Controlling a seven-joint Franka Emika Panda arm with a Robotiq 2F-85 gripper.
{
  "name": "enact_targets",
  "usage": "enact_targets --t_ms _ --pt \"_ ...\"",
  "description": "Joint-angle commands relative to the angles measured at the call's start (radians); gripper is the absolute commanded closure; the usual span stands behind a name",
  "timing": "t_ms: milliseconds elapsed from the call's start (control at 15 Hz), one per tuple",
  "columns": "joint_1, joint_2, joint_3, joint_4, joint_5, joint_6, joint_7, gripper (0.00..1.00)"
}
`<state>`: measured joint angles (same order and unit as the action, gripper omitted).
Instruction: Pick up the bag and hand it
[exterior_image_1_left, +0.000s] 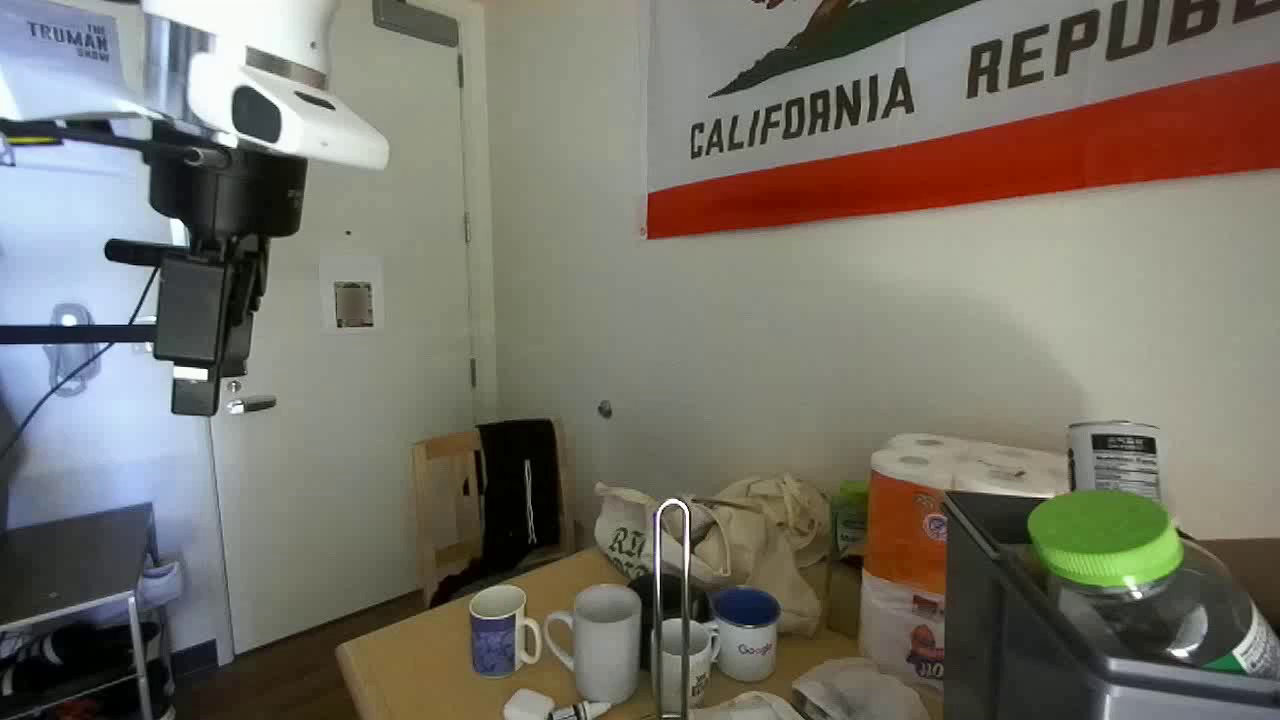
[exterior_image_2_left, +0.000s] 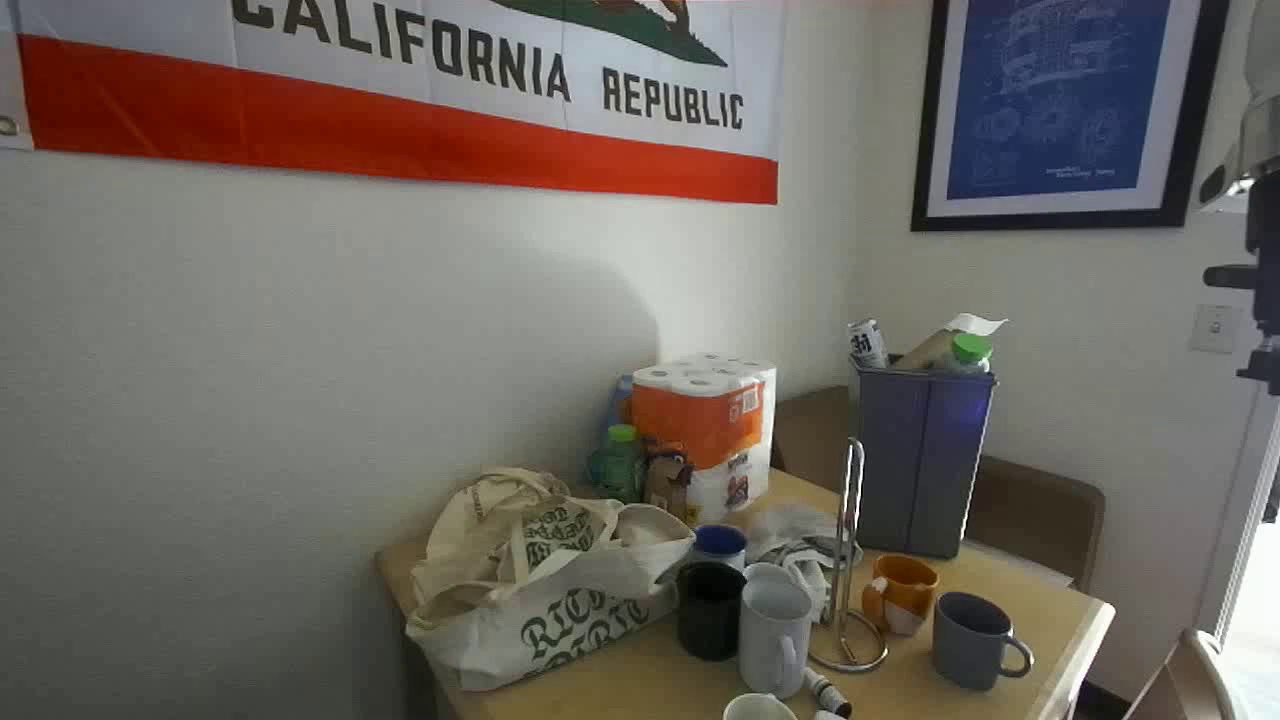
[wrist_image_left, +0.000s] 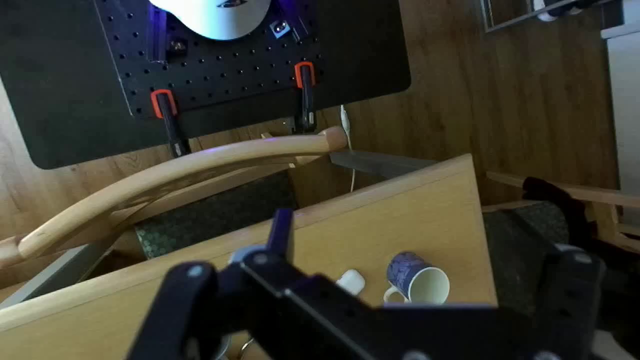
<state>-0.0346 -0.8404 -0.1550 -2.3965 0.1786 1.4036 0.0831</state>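
Note:
The bag is a crumpled cream canvas tote with dark gothic lettering. It lies on the table by the wall, behind the mugs in an exterior view (exterior_image_1_left: 765, 560), and it also shows in an exterior view (exterior_image_2_left: 590, 610) with its straps bunched on top. My gripper (exterior_image_1_left: 205, 385) hangs high in front of the door, pointing down, well apart from the bag. Its edge also shows in an exterior view (exterior_image_2_left: 1260, 370). In the wrist view my gripper (wrist_image_left: 425, 242) has its fingers spread with nothing between them. The bag is out of the wrist view.
The table (wrist_image_left: 415, 210) holds several mugs, including a purple-patterned mug (exterior_image_1_left: 493, 635) and a white mug (exterior_image_2_left: 775, 630). A wire holder (exterior_image_2_left: 850, 520) stands upright. A paper-roll pack (exterior_image_2_left: 705, 430) and grey bin (exterior_image_2_left: 910, 460) stand behind. Wooden chairs (wrist_image_left: 240, 150) flank the table.

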Motion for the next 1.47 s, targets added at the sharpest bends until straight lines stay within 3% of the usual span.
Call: enact_targets --t_ms 0,267,467,1067,1267,1400 --pt "-0.037 0.006 0.023 0.003 0.014 -0.006 -0.022 0.0" --pt "-0.037 0.006 0.023 0.003 0.014 -0.006 -0.022 0.0" --pt "0.008 0.085 0.051 0.037 0.001 0.043 -0.097 0.0" --pt "0.166 0.39 0.196 0.105 -0.069 0.376 -0.355 0.0" --pt "0.211 0.452 0.253 0.117 -0.102 0.462 -0.367 0.0" --pt "0.212 0.435 0.244 0.089 -0.079 0.461 -0.352 0.0"
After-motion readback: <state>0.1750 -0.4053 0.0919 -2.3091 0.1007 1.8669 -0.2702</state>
